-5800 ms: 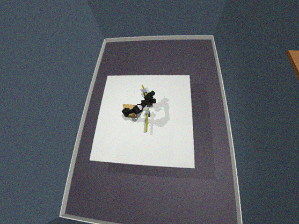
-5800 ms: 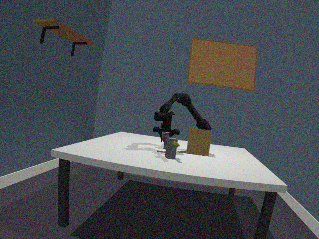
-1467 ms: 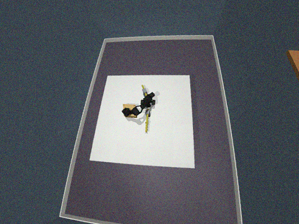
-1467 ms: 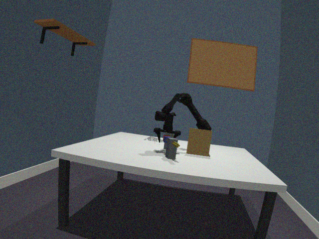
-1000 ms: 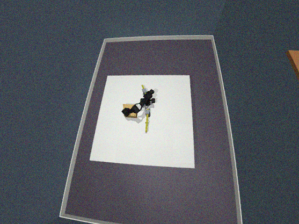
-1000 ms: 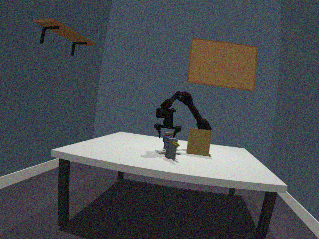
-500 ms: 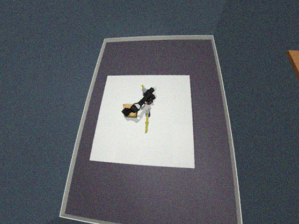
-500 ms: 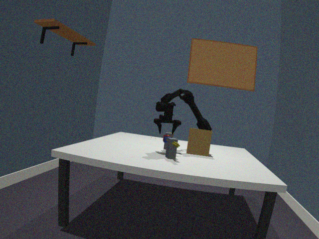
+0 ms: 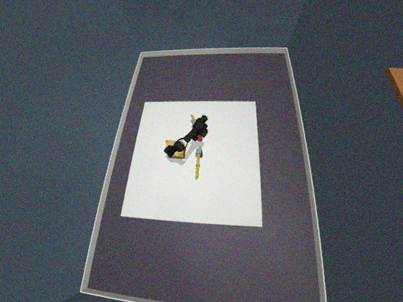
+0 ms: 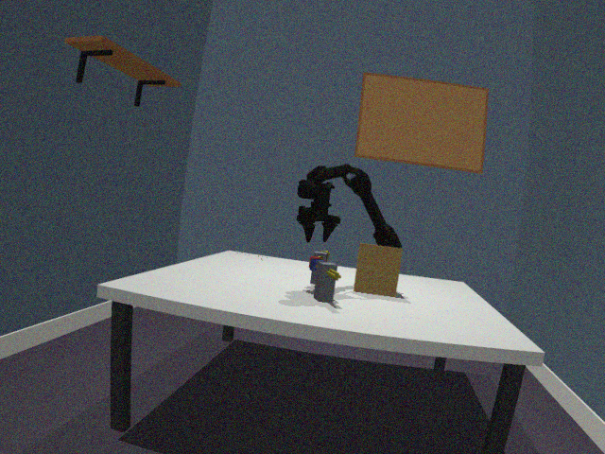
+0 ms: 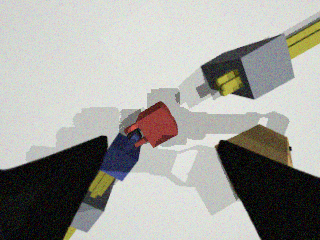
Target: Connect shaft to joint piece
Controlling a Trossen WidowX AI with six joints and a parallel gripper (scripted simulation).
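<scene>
Red square joint piece (image 9: 199, 138) (image 10: 314, 257) (image 11: 159, 124) seems angled on its hinges to receive the yellow sliding shaft (image 9: 197, 166) (image 10: 326, 253) (image 11: 305, 41), the empty jaws open above.

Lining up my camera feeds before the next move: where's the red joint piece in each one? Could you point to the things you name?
Top: near centre, just below the gripper (image 9: 200, 131) (image 10: 316, 241) (image 11: 162, 142).
Exterior: below the gripper, red mostly hidden.
Wrist: the red joint piece (image 9: 200, 138) (image 10: 314, 257) (image 11: 158, 125), mid-picture.
Shared landmark: yellow shaft (image 9: 197, 167) (image 10: 334, 274) (image 11: 304, 39).
</scene>
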